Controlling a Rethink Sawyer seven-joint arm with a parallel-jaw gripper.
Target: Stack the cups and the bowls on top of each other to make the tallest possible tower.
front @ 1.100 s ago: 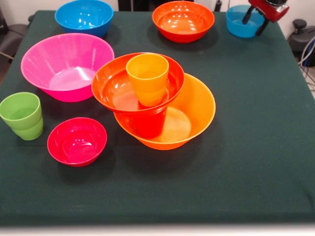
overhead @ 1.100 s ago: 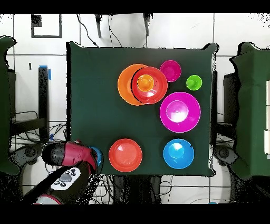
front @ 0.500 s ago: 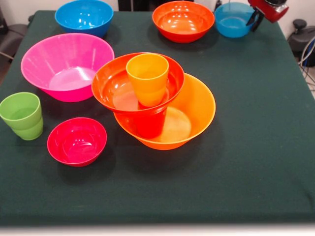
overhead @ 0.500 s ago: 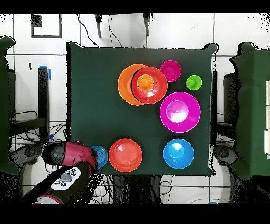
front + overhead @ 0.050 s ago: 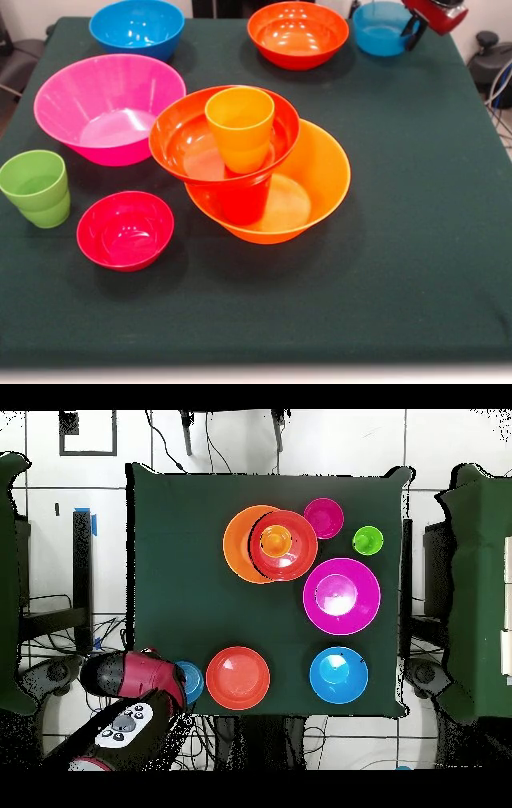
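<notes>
The tower stands mid-table: a wide orange bowl [image 5: 324, 172] holds an upright red-orange cup [image 5: 242, 202], which carries a red-orange bowl [image 5: 182, 142] with an orange cup [image 5: 240, 128] upright in it. At the far right corner my gripper [image 5: 411, 36] is shut on the right rim of a small blue bowl [image 5: 378, 28]. From overhead, the gripper [image 5: 177, 684] and small blue bowl [image 5: 190, 681] sit at the table's bottom left, left of a red-orange bowl [image 5: 238, 678].
Loose on the cloth are a pink bowl [image 5: 108, 104], a larger blue bowl [image 5: 138, 28], a red-orange bowl [image 5: 298, 34], a crimson bowl [image 5: 126, 230] and a green cup [image 5: 36, 188]. The table edge runs close behind the gripper.
In the front view the small blue bowl has shifted left and slightly up along the far edge, with the gripper on its rim. Everything else stayed put.
</notes>
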